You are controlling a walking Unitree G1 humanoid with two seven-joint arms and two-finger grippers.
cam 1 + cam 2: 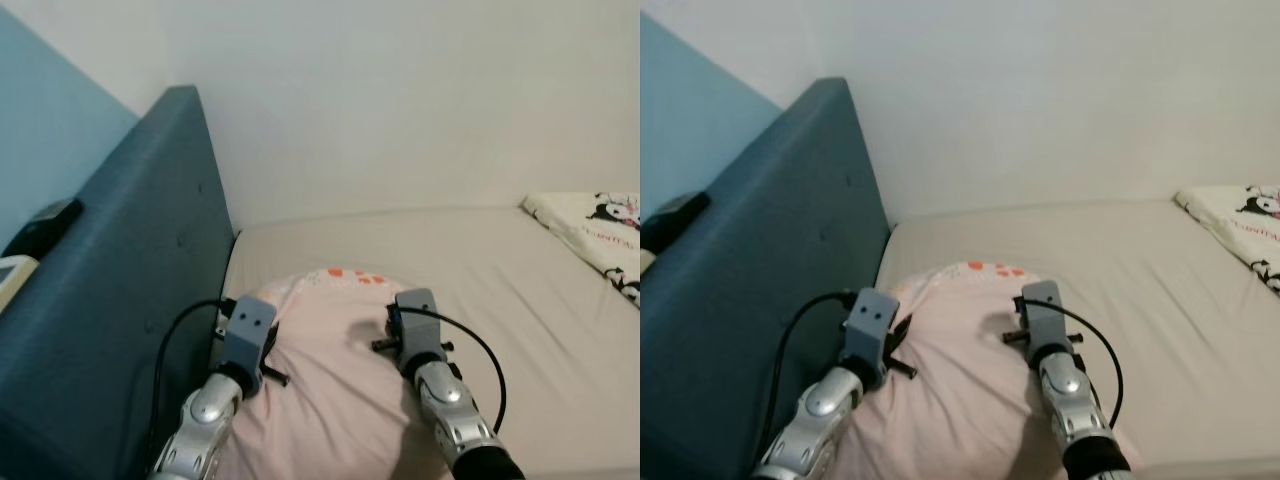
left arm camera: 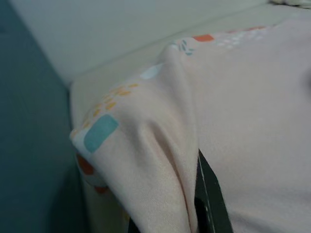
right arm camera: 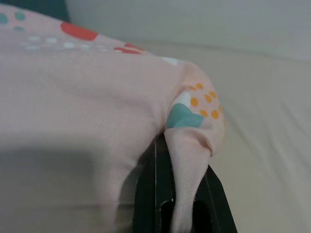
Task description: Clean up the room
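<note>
**Pillow gripped at both corners**

Pink patterned pillow (image 1: 335,380) is held up over the beige mattress (image 1: 520,300), beside the blue headboard (image 1: 120,300). Left gripper (image 2: 194,204) and right gripper (image 3: 182,194) each pinch a fold of its cover.

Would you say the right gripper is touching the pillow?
Touching: in the right wrist view, the right gripper has a fold of the pillow pinched between its fingers.

We're in a bedroom at home: a bed (image 1: 480,260) under a beige sheet, a padded teal headboard (image 1: 120,270) alongside, a cartoon-print pillow (image 1: 595,230) against the plain white wall (image 1: 400,100).
</note>
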